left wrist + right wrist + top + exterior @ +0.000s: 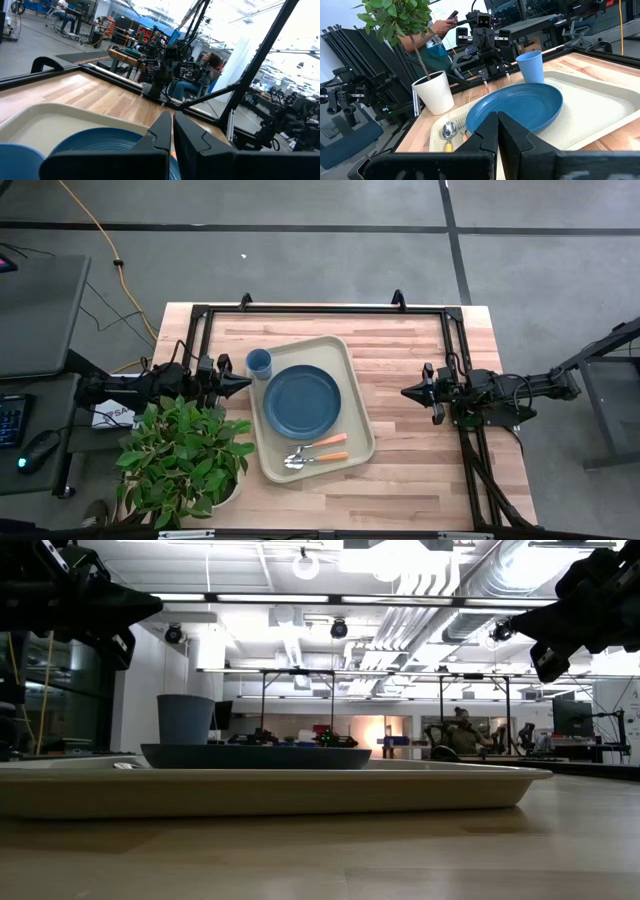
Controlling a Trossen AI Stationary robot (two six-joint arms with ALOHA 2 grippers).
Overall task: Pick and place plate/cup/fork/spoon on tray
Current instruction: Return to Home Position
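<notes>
The beige tray [355,380] lies in the middle of the wooden table. On it rest the dark slate-blue plate [302,401], the light-blue cup [259,363] upright at its far left corner, and, near its near edge, the orange-handled fork [322,443] and spoon [318,459] side by side. My left gripper [245,384] hovers shut and empty just off the tray's left edge, pointing toward the plate; it also shows in its own wrist view [172,120]. My right gripper [405,392] hovers shut and empty to the right of the tray [497,117].
A potted plant in a white pot [180,460] stands at the table's near left corner, close to my left arm. A black frame [320,310] runs along the far and side edges. Bare wood lies between the tray and my right gripper.
</notes>
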